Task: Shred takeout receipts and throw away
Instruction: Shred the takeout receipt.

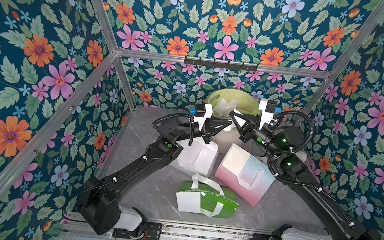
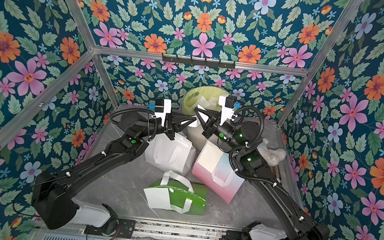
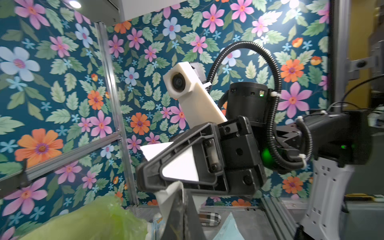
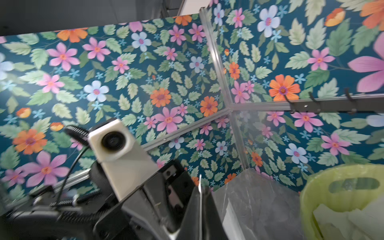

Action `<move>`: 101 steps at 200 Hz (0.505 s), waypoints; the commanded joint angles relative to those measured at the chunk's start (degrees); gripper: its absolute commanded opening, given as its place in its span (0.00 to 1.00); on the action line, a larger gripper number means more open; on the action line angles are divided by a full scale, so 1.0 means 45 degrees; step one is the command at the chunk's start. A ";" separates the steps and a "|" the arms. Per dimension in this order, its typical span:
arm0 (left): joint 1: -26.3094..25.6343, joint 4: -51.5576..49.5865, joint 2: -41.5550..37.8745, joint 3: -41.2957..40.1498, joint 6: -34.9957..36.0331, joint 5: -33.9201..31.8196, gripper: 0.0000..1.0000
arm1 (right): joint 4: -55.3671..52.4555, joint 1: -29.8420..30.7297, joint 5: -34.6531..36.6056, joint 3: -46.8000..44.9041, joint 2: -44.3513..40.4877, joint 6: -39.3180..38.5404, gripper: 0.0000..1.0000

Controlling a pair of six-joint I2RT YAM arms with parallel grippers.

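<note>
Now the left gripper (image 1: 230, 123) and right gripper (image 1: 231, 113) both pinch one receipt (image 3: 154, 151), held just beside the bin (image 1: 213, 99) (scraps (image 4: 332, 216) already lie inside). Tearing looks to be the step in hand; next they probably must pull apart.

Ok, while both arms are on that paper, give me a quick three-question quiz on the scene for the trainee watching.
1. True or false: the left gripper and the right gripper are both shut on one white receipt piece.
2. Where do the torn white scraps lie? A) in the yellow-green lined bin B) on the hook rail C) on the white bag
3. Which bag lies farthest from the bin?

Key: 1 true. 2 A. 3 the green bag, which has a whole receipt on it.
</note>
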 commanded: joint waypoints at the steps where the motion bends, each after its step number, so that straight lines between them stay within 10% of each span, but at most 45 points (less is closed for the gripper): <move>1: -0.0283 0.1444 0.0099 -0.0138 0.0910 -0.1852 0.00 | -0.1178 0.0045 0.3891 0.0757 0.0743 0.1057 0.00; 37: -0.0505 0.2919 0.0189 -0.0584 0.1218 -0.3510 0.00 | -0.2555 -0.0240 0.6756 0.2109 0.2117 0.1075 0.00; 101: -0.0398 0.0087 0.1105 0.1087 0.1807 -0.4919 0.00 | -0.2584 -0.1679 0.5099 0.3274 0.3086 0.0301 0.00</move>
